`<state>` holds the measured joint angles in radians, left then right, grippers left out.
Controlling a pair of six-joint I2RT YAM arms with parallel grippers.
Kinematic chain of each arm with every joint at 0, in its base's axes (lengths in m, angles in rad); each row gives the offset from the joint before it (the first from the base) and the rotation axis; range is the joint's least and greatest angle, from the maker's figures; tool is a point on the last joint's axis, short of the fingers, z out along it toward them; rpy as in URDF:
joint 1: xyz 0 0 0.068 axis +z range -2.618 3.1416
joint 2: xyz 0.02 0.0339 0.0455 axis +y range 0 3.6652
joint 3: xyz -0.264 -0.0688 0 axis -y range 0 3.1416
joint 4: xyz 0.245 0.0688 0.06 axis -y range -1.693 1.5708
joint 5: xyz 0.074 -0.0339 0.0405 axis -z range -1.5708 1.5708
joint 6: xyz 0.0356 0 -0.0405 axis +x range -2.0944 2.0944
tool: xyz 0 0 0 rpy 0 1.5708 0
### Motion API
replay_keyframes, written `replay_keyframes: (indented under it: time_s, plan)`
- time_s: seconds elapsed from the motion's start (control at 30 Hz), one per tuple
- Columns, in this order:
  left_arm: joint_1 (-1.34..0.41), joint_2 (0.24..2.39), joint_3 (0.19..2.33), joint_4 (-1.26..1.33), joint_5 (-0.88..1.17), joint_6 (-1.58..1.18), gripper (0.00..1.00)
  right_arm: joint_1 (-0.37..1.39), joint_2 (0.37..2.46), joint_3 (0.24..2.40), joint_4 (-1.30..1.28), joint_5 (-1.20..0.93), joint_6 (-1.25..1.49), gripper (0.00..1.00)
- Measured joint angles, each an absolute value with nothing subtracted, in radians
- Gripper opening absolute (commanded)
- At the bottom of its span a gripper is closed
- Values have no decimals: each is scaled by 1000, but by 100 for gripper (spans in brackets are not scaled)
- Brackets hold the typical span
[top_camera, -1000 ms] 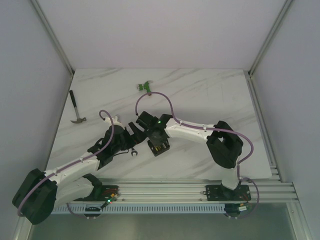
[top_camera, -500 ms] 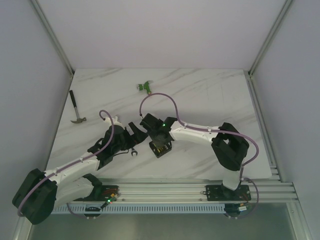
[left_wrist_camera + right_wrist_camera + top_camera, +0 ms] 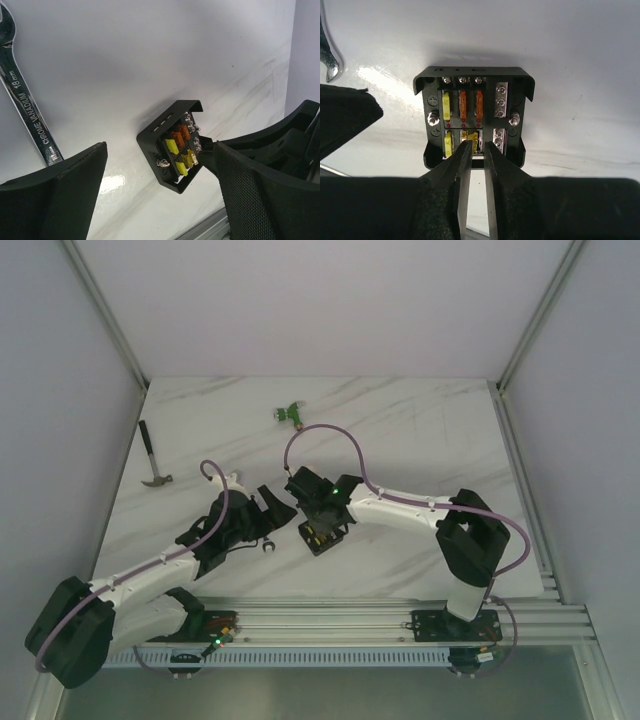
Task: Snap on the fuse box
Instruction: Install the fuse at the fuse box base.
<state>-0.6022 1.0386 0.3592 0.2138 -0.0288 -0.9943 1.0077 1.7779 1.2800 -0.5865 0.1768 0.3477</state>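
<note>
Black plastic shell: the fuse box (image 3: 475,74) lies open side up on the bench (image 3: 420,430), near its front middle. Orange and yellow blade fuses and silver screw terminals (image 3: 500,101) show inside. No lid is visible in any view.
Right hand: the right hand (image 3: 476,146) reaches into the box from its near side, fingers drawn almost together with only a slit between them. The tips are at a yellow fuse (image 3: 471,136) in the near row, and whether they pinch it cannot be told.
Left hand: the left hand (image 3: 265,508) hovers just left of the box, fingers spread wide and holding nothing.
Handling: probably light and stiff, so it should not flex. On the glossy bench it is likely to skate under any sideways push.
Where to hold: two opposite outer walls, low down, look the safest purchase. The fuses seem push-fit and could pull loose, and the terminals offer no real grip.
Snap step: judged not yet done. It will likely want a square downward press while the other hand steadies the box.
Nearby: a 18 mm spanner (image 3: 30,110) lies just left of the box. A hammer (image 3: 153,458) sits at the far left edge, and a green connector (image 3: 291,413) lies towards the back, both well apart.
</note>
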Motion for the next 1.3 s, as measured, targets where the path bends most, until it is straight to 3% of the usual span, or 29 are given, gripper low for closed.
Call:
replay_keyframes:
  time_s: [0.2, 0.5, 1.3]
  plan:
    - [-609, 1089, 360, 215, -7, -1000, 78, 1008, 1777, 1267, -580, 172, 351, 32]
    - [-677, 1230, 388, 225, 8, -1021, 59, 1008, 1777, 1262, -557, 172, 352, 26]
    - [-704, 1335, 418, 256, 1, -1066, 44, 1008, 1740, 1204, -542, 166, 363, 16]
